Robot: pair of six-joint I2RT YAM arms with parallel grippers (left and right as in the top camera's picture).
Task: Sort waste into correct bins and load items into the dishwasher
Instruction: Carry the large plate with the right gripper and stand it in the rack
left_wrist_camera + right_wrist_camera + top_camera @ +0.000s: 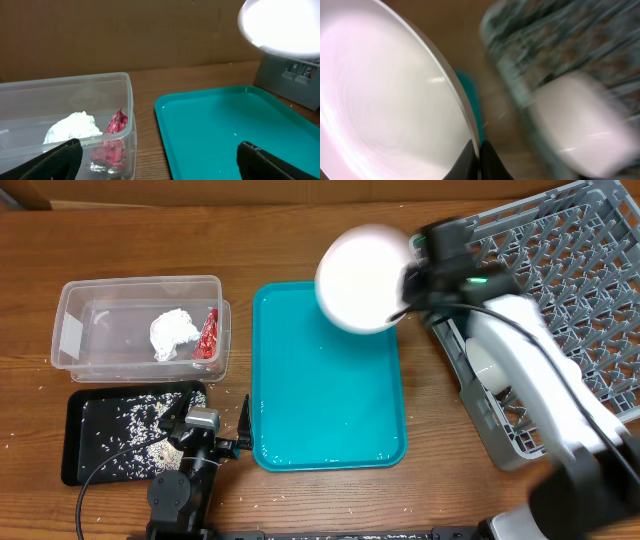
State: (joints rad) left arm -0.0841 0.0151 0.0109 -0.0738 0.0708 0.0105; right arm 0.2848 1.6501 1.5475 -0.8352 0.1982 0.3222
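Observation:
My right gripper (408, 280) is shut on the rim of the large white plate (360, 277) and holds it in the air over the teal tray's far right corner, beside the grey dish rack (560, 270). In the right wrist view the plate (385, 95) fills the left, pinched between my fingers (479, 159). A white bowl (490, 360) sits in the rack's near part. The clear tub (140, 325) holds the crumpled napkin (172, 333) and red wrapper (208, 335). Rice grains lie on the black tray (85, 440). My left gripper (215, 430) is open and empty near the tray.
The teal serving tray (330, 380) lies bare in the middle, with a few grains of rice on it. Loose rice grains are scattered on the wooden table near the black tray. The rack stands on the right side of the table.

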